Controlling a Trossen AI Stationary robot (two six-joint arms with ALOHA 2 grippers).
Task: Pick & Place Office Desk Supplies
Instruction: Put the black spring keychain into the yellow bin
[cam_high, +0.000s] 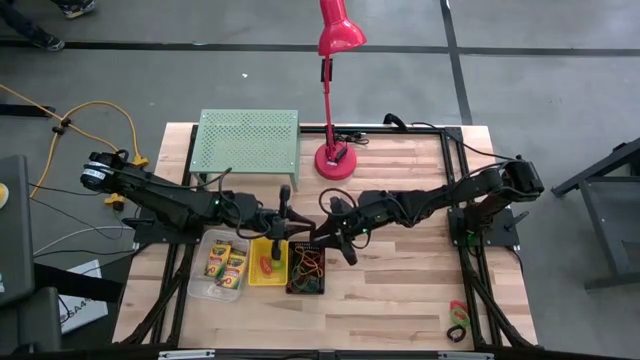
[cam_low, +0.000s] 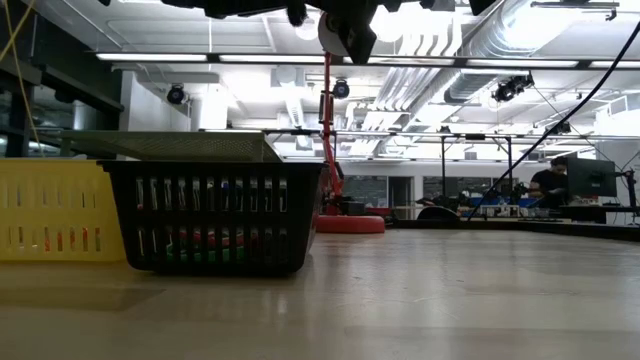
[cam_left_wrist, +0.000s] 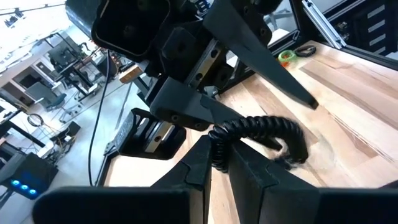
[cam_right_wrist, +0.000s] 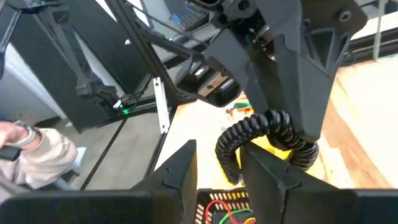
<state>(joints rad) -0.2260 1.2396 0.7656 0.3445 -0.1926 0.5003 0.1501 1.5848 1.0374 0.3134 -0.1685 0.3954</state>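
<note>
Both grippers meet in the air above the bins, between them a black coiled cord (cam_left_wrist: 267, 127). My left gripper (cam_left_wrist: 217, 163) is shut on one end of it. My right gripper (cam_right_wrist: 219, 167) is open, and its fingers stand on either side of the cord's other end (cam_right_wrist: 229, 149). Below them stand a clear bin (cam_high: 224, 266) with crayon boxes, a yellow bin (cam_high: 268, 262) with a red and green thing in it, and a black mesh bin (cam_high: 305, 268) with coloured loops. Red and green loops (cam_high: 458, 320) lie near the table's near right corner. My left gripper pinches the coiled cord's end (cam_left_wrist: 219, 138) between its two fingers. The cord is lifted clear of the table and runs out sideways from the fingers in a loose arc; its other end (cam_left_wrist: 300, 148) curls downward.
A light-green perforated rack (cam_high: 247, 142) stands at the far left and a red desk lamp's base (cam_high: 333, 158) at the far middle. Bare wood (cam_high: 400, 290) lies right of the bins. A person's hand (cam_right_wrist: 25, 140) shows beyond the table.
</note>
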